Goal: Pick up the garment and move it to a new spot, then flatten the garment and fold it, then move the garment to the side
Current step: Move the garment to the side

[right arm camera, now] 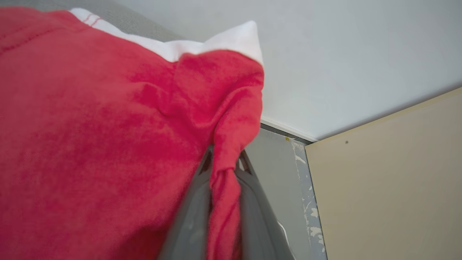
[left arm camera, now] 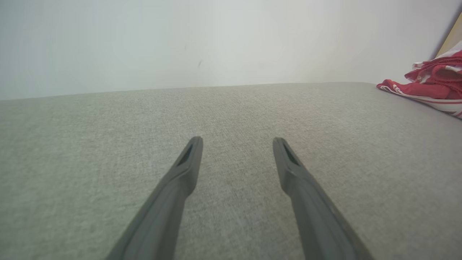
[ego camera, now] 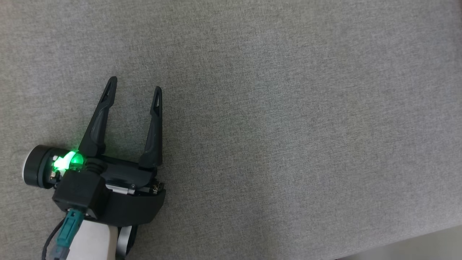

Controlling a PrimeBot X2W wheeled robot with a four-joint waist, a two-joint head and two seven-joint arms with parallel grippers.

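We count one garment (right arm camera: 90, 126), red with white trim, and two claws. The right claw (right arm camera: 226, 156) is nearly shut, its two fingers pinching a bunched red fold of the garment between them. The left claw (ego camera: 135, 86) stands wide open with nothing in it, its two dark fingers (ego camera: 98, 121) spread over the grey fabric surface (ego camera: 288, 108). From the left claw, the garment sits well apart, ahead and to its right, heaped at the far edge of that surface, near a pale wall (left arm camera: 180, 36) and a tan panel (right arm camera: 389, 180)
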